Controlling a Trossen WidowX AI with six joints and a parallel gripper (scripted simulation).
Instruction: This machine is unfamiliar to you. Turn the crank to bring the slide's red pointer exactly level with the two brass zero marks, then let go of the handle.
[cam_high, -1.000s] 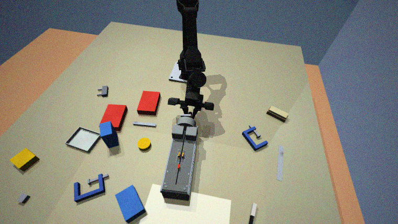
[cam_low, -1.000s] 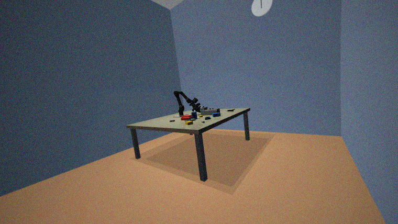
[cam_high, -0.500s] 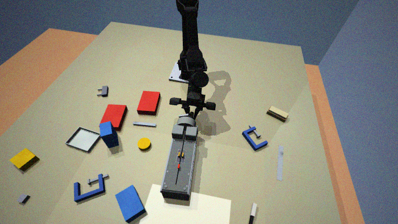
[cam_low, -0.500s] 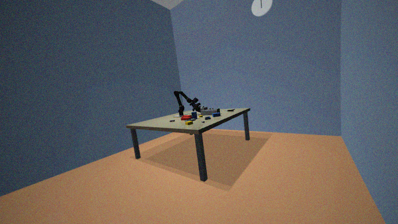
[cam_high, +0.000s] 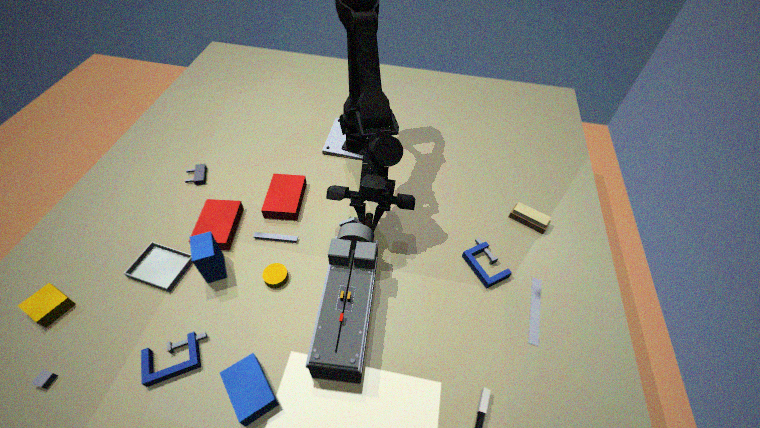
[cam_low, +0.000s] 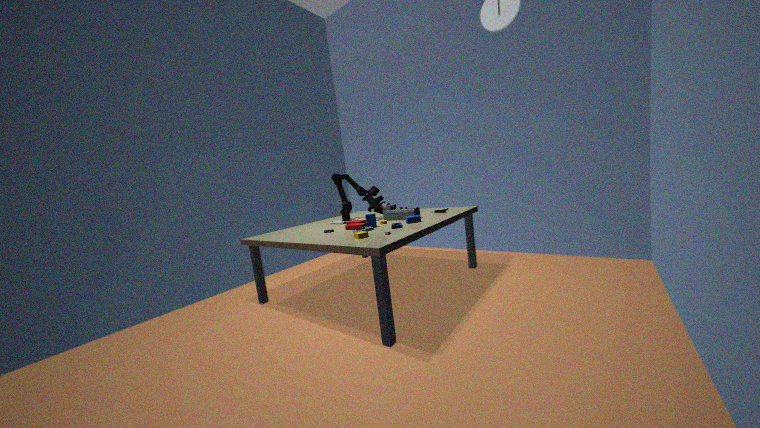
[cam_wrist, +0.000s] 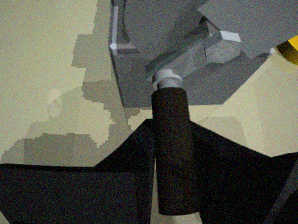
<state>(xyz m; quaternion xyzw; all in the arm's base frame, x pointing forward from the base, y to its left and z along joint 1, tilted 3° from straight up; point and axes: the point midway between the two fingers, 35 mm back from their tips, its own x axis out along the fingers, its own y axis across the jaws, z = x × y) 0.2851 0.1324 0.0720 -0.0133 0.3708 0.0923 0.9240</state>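
Note:
The grey machine (cam_high: 348, 329) (cam_low: 398, 214) stands on the table with its long slot running away from the arm. The red pointer (cam_high: 341, 317) sits in the slot, nearer the machine's far end than the two brass zero marks (cam_high: 345, 296), clearly apart from them. The crank arm (cam_wrist: 185, 55) slants at the machine's near end in the wrist view. Its dark handle (cam_wrist: 172, 145) stands between my fingers. My gripper (cam_high: 369, 219) (cam_wrist: 164, 125) is shut on the crank handle. The pointer is too small to make out in the exterior view.
Left of the machine are a yellow disc (cam_high: 274, 274), a grey bar (cam_high: 276, 237), two red blocks (cam_high: 284, 195) (cam_high: 216, 222), an upright blue block (cam_high: 208, 257) and a tray (cam_high: 139, 257). A blue clamp (cam_high: 478, 272) lies right. White paper (cam_high: 404, 398) lies at the machine's far end.

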